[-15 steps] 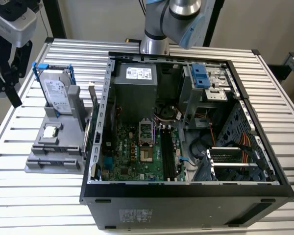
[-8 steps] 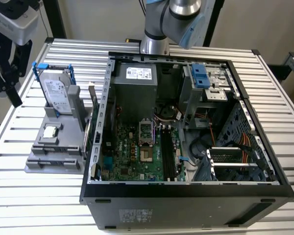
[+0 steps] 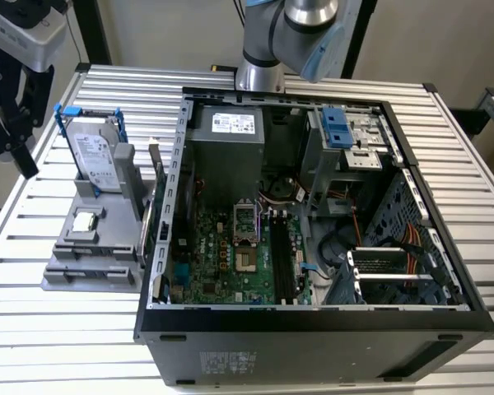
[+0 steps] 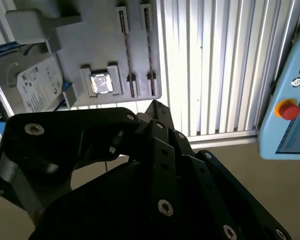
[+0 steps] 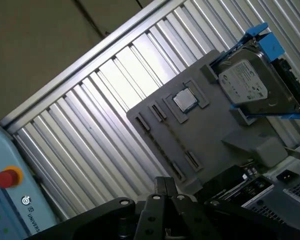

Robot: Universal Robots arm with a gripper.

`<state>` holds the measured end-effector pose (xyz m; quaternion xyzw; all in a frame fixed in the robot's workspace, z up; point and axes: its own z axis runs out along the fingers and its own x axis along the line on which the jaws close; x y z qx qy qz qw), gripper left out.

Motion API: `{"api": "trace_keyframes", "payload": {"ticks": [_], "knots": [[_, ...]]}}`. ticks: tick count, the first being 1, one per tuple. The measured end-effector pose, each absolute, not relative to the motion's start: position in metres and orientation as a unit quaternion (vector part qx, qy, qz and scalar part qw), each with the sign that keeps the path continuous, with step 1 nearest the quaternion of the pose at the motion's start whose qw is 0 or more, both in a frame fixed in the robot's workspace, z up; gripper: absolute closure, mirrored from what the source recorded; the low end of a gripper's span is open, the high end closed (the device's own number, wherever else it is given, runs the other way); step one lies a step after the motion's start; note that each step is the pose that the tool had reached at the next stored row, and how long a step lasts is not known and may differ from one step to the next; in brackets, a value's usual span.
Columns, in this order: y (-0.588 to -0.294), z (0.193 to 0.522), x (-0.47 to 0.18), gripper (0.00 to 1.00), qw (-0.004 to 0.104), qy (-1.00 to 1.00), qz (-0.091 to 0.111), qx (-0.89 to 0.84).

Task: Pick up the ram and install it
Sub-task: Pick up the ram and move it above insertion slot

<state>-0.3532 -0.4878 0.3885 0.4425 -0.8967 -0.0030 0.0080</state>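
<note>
— Although the ram (image 3: 157, 174) presents just a thin edge, you can place it: what I take for it stands upright in slotted holders along the front of the grey fixture (image 3: 82, 262).
— And the gripper itself?
— Closed on nothing, well apart from the ram. Behind the stick sit the hard drive (image 3: 95, 156) in its blue rails and the small processor chip (image 3: 84, 220).
— What could go wrong from here?
— My judgement: the ram stands in the open front part of the fixture, with a slotted holder at each end. Come in slightly skewed and you could strike either, or clip the hard drive. A board that thin, pinched off-centre, would likely tilt in the grip, and then it would not line up with the long black slots (image 3: 281, 265) on the motherboard (image 3: 222, 259). Loose cables (image 3: 273, 196) lie near those slots, so a tilted stick could snag.
— Anything you can't make out?
— Yes. The ram's lower edge is hidden in the holders, so I cannot tell how deep it sits. Whether the slot latches stand open is too small to tell. The upper part of your gripper is cut off in the exterior view.
</note>
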Motion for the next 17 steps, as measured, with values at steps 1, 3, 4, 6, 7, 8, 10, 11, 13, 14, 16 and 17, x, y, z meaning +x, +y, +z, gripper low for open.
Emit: {"api": "trace_keyframes", "payload": {"ticks": [1, 3, 4, 6, 7, 8, 10, 11, 13, 14, 16, 17], "knots": [[-0.487, 0.388, -0.353, 1.0, 0.008, -0.896, -0.003, 0.444], [-0.487, 0.388, -0.353, 1.0, 0.008, -0.894, -0.003, 0.448], [-0.486, 0.388, -0.353, 1.0, 0.008, -0.893, -0.003, 0.45], [-0.485, 0.388, -0.353, 1.0, 0.008, -0.891, -0.003, 0.455], [-0.484, 0.388, -0.353, 1.0, 0.008, -0.89, -0.003, 0.457], [-0.484, 0.388, -0.353, 1.0, 0.008, -0.888, -0.003, 0.459], [-0.482, 0.388, -0.353, 1.0, 0.008, -0.886, -0.002, 0.463], [-0.481, 0.388, -0.353, 1.0, 0.008, -0.885, -0.002, 0.465], [-0.48, 0.388, -0.353, 1.0, 0.008, -0.883, -0.002, 0.469], [-0.479, 0.388, -0.353, 1.0, 0.008, -0.882, -0.002, 0.471], [-0.478, 0.388, -0.353, 1.0, 0.008, -0.88, -0.002, 0.475], [-0.477, 0.388, -0.353, 1.0, 0.008, -0.879, -0.002, 0.477]]}}
